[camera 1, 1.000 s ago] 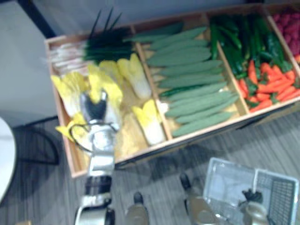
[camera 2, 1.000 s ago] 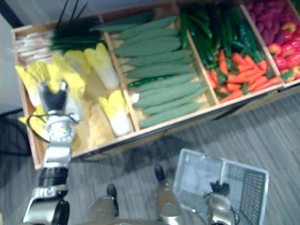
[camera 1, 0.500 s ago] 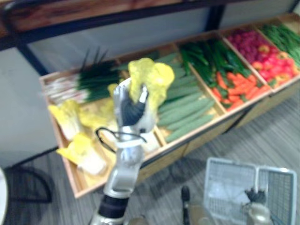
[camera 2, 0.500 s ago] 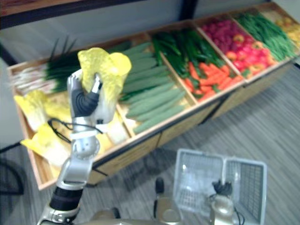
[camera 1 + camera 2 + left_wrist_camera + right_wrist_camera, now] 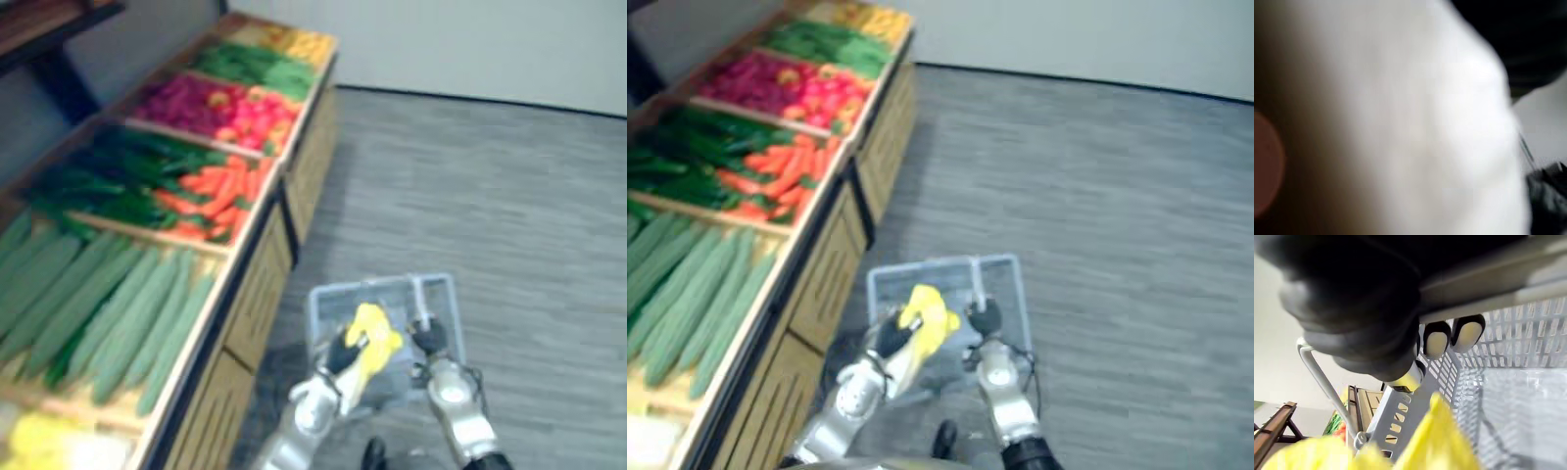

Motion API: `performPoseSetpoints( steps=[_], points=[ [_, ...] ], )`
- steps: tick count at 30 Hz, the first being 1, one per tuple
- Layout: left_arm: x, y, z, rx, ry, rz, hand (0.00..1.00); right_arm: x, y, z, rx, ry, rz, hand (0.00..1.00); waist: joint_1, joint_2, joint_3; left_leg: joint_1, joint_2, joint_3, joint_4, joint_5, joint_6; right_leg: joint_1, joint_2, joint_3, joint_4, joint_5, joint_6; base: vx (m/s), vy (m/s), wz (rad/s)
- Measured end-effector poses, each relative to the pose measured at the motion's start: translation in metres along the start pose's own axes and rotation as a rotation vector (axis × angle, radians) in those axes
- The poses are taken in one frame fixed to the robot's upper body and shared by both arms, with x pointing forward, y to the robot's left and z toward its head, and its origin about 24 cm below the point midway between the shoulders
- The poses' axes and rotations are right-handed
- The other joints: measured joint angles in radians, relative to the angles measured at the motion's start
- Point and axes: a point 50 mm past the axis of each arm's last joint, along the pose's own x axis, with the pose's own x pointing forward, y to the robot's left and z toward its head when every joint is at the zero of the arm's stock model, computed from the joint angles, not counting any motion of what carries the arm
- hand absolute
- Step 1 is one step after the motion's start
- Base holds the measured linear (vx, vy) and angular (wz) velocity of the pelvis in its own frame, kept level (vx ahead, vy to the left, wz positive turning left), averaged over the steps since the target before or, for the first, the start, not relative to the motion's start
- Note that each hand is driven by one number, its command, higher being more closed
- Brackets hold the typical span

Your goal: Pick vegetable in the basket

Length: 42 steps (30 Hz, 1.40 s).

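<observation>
A yellow-leaved napa cabbage (image 5: 370, 335) hangs over the pale grey plastic basket (image 5: 377, 285), which is held low above the floor. My left hand (image 5: 339, 356) is shut on the cabbage from its left side. In the left wrist view the cabbage (image 5: 1400, 122) presses right up against the camera as a pale mass. My right hand (image 5: 429, 339) is at the basket's right side. Its fingers (image 5: 1438, 340) curl round the basket handle (image 5: 1484, 284), and the mesh wall (image 5: 1513, 342) and yellow leaves (image 5: 1435, 440) show beyond them.
A long wooden produce stand (image 5: 257, 279) runs along the left. Its bins hold cucumbers (image 5: 108, 313), carrots (image 5: 211, 191), dark green vegetables (image 5: 108, 181) and red and pink produce (image 5: 211, 103). Grey plank floor (image 5: 490, 186) stretches to the right.
The camera has swung right, away from the cabbage bin. My left hand has carried the cabbage from above the stand down over the basket. The right hand still holds the basket.
</observation>
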Motion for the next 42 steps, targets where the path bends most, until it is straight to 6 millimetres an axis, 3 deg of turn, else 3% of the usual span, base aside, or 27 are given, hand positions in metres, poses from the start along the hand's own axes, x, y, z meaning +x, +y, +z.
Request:
performPoseSetpoints(
  steps=[3,5,6,8,9,10,12,13,14,16,19,20,22,23,24,26,27,30,32,34,35,36,37,39,40,41,42],
  points=[
    [-0.002,-0.008,-0.001,0.004,0.006,-0.023,1.00,-0.003,0.015,0.008,-0.003,-0.044,0.080,1.00,0.026,-0.004,0.014,-0.093,-0.129,-0.088,-0.187,-0.023,-0.007,0.063,-0.006,0.095,-0.041,-0.001,0.002,0.24,0.038,-0.94],
    [-0.002,-0.007,-0.002,0.008,0.010,-0.014,1.00,-0.004,0.017,0.013,-0.001,-0.069,0.093,1.00,0.043,-0.003,0.018,-0.108,-0.166,-0.091,-0.340,0.017,-0.008,0.078,-0.007,0.135,-0.053,-0.008,0.015,0.16,0.090,-0.76],
    [-0.002,-0.006,-0.003,0.011,0.018,0.002,0.00,-0.005,0.020,0.018,-0.006,-0.097,0.114,1.00,0.051,0.007,0.012,-0.107,-0.178,-0.094,-0.462,0.105,0.000,0.082,0.001,0.164,-0.052,-0.020,0.034,0.28,0.177,-0.86],
    [-0.001,-0.005,-0.005,0.026,0.027,0.004,0.00,-0.009,0.029,0.025,0.008,-0.132,0.160,1.00,0.047,-0.006,0.012,-0.079,-0.189,-0.081,-0.483,0.175,0.047,0.089,-0.002,0.202,-0.028,-0.056,0.059,0.31,0.161,-0.65],
    [0.002,-0.006,-0.006,0.053,0.022,-0.018,0.00,-0.013,0.034,0.031,0.031,-0.158,0.194,1.00,0.039,-0.044,0.010,-0.044,-0.218,-0.063,-0.537,0.168,0.045,0.074,-0.040,0.205,0.034,-0.096,0.085,0.29,0.104,-0.24],
    [0.003,-0.009,-0.005,0.079,0.012,-0.036,0.00,-0.014,0.035,0.033,0.049,-0.166,0.205,1.00,0.032,-0.060,0.007,-0.023,-0.236,-0.059,-0.565,0.167,0.048,0.064,-0.060,0.206,0.075,-0.107,0.098,0.37,0.105,-0.08],
    [0.008,-0.016,0.001,0.118,-0.016,-0.076,0.00,-0.018,0.036,0.034,0.082,-0.168,0.226,1.00,0.013,-0.067,0.007,0.045,-0.258,-0.056,-0.623,0.169,0.073,-0.011,-0.092,0.200,0.302,-0.114,0.126,0.42,0.135,0.02],
    [0.011,-0.017,0.003,0.130,-0.028,-0.087,0.00,-0.020,0.034,0.031,0.129,-0.157,0.238,1.00,0.004,-0.072,0.010,0.096,-0.262,-0.059,-0.653,0.165,0.082,-0.074,-0.109,0.198,0.490,-0.081,0.177,0.44,0.140,0.24],
    [0.014,-0.017,0.005,0.150,-0.039,-0.094,0.00,-0.024,0.033,0.027,0.182,-0.140,0.255,1.00,-0.008,-0.076,0.014,0.146,-0.266,-0.077,-0.675,0.159,0.090,-0.132,-0.130,0.193,0.635,-0.095,0.171,0.38,0.078,0.37],
    [0.020,-0.016,0.009,0.177,-0.060,-0.099,0.00,-0.028,0.032,0.022,0.251,-0.111,0.264,1.00,-0.020,-0.077,0.014,0.196,-0.263,-0.109,-0.701,0.159,0.089,-0.186,-0.159,0.177,0.688,-0.114,0.143,0.42,-0.028,0.52],
    [0.030,-0.011,0.015,0.207,-0.089,-0.082,0.00,-0.029,0.029,0.021,0.322,-0.107,0.270,1.00,-0.037,-0.073,0.016,0.213,-0.243,-0.161,-0.715,0.138,0.062,-0.271,-0.189,0.163,0.538,-0.124,0.139,0.38,-0.128,0.51],
    [0.036,-0.009,0.018,0.224,-0.102,-0.081,0.00,-0.028,0.026,0.021,0.350,-0.105,0.271,1.00,-0.041,-0.051,0.025,0.220,-0.211,-0.188,-0.723,0.113,0.042,-0.300,-0.170,0.176,0.410,-0.110,0.150,0.39,-0.247,0.45],
    [0.040,-0.009,0.016,0.247,-0.096,-0.089,0.00,-0.027,0.026,0.018,0.410,-0.077,0.279,1.00,-0.045,-0.036,0.031,0.247,-0.166,-0.199,-0.722,0.087,0.005,-0.302,-0.143,0.225,0.174,-0.026,0.183,0.41,-0.287,0.41],
    [0.039,-0.011,0.011,0.252,-0.080,-0.095,0.00,-0.031,0.027,0.013,0.432,-0.055,0.284,1.00,-0.045,-0.046,0.026,0.282,-0.153,-0.198,-0.716,0.056,-0.035,-0.292,-0.150,0.246,0.086,0.050,0.183,0.61,-0.442,0.38],
    [0.036,-0.014,0.005,0.254,-0.058,-0.105,0.00,-0.035,0.028,0.006,0.451,-0.023,0.290,1.00,-0.047,-0.053,0.019,0.321,-0.138,-0.205,-0.693,0.014,-0.064,-0.288,-0.155,0.245,0.126,0.165,0.190,0.53,-0.384,0.26],
    [0.030,-0.019,-0.002,0.255,-0.025,-0.119,0.00,-0.035,0.027,-0.005,0.432,0.017,0.297,1.00,-0.049,-0.009,-0.001,0.301,-0.072,-0.215,-0.592,0.005,-0.073,-0.284,-0.101,0.216,0.186,0.084,0.166,0.49,-0.381,0.01],
    [0.028,-0.012,-0.008,0.253,-0.002,-0.093,0.00,-0.033,0.024,-0.010,0.416,0.034,0.299,1.00,-0.044,0.013,-0.008,0.187,-0.020,-0.231,-0.343,0.028,-0.055,-0.258,-0.054,0.203,0.179,0.040,0.135,0.54,-0.455,-0.10],
    [0.023,0.007,-0.013,0.182,0.044,0.019,0.00,-0.024,0.012,-0.031,0.364,0.116,0.234,1.00,-0.026,0.024,0.021,0.003,0.052,-0.238,0.077,0.083,-0.033,-0.108,-0.004,0.173,0.098,0.021,0.112,0.42,-0.304,0.06],
    [0.016,0.027,0.000,0.100,0.015,0.159,0.00,-0.023,-0.020,-0.055,0.309,0.211,0.073,1.00,0.020,0.009,0.026,-0.096,0.027,-0.128,0.076,0.049,-0.045,0.033,-0.033,0.086,0.007,0.024,0.101,0.49,-0.281,0.67],
    [0.012,0.041,0.008,0.057,-0.008,0.257,0.00,-0.024,-0.055,-0.067,0.269,0.246,-0.069,1.00,0.036,0.011,0.023,-0.164,-0.012,0.024,-0.069,0.065,-0.044,0.106,-0.060,-0.017,-0.070,0.011,0.104,0.35,-0.161,1.19],
    [0.010,0.045,0.010,0.032,-0.006,0.290,0.00,-0.026,-0.076,-0.074,0.254,0.266,-0.164,1.00,0.041,0.015,0.018,-0.175,-0.031,0.139,-0.170,0.125,-0.019,0.134,-0.068,-0.090,-0.083,-0.006,0.118,0.45,-0.155,2.14],
    [0.007,0.049,0.011,-0.008,0.001,0.322,0.00,-0.033,-0.109,-0.085,0.227,0.309,-0.324,1.00,0.039,0.034,0.005,-0.165,-0.066,0.350,-0.317,0.223,0.107,0.178,-0.078,-0.208,-0.066,-0.058,0.148,0.38,-0.104,2.15],
    [0.006,0.051,0.009,-0.008,0.006,0.328,0.00,-0.038,-0.119,-0.091,0.236,0.334,-0.391,1.00,0.036,0.026,0.001,-0.134,-0.084,0.401,-0.357,0.220,0.143,0.193,-0.093,-0.256,-0.044,-0.085,0.166,0.48,-0.114,2.53],
    [-0.002,0.057,0.000,-0.024,0.052,0.364,0.00,-0.053,-0.151,-0.104,0.196,0.402,-0.571,1.00,0.017,0.030,-0.023,-0.089,-0.206,0.339,-0.535,0.192,0.182,0.192,-0.142,-0.398,0.128,-0.138,0.210,0.40,-0.062,2.41],
    [-0.004,0.059,-0.003,-0.038,0.063,0.375,0.00,-0.057,-0.160,-0.107,0.176,0.418,-0.606,1.00,0.015,0.031,-0.028,-0.068,-0.232,0.292,-0.587,0.191,0.191,0.182,-0.167,-0.415,0.210,-0.147,0.206,0.39,-0.090,2.39],
    [-0.012,0.067,-0.009,-0.047,0.089,0.403,0.00,-0.062,-0.168,-0.114,0.167,0.460,-0.655,1.00,0.014,0.014,-0.034,-0.023,-0.281,0.216,-0.657,0.228,0.199,0.142,-0.238,-0.412,0.424,-0.142,0.200,0.39,-0.155,2.16],
    [-0.023,0.081,-0.017,-0.073,0.118,0.460,0.00,-0.064,-0.172,-0.122,0.168,0.510,-0.686,1.00,0.002,-0.018,-0.032,0.022,-0.314,0.135,-0.694,0.245,0.189,0.073,-0.304,-0.338,0.658,-0.106,0.154,0.38,-0.206,2.11]
  ],
)
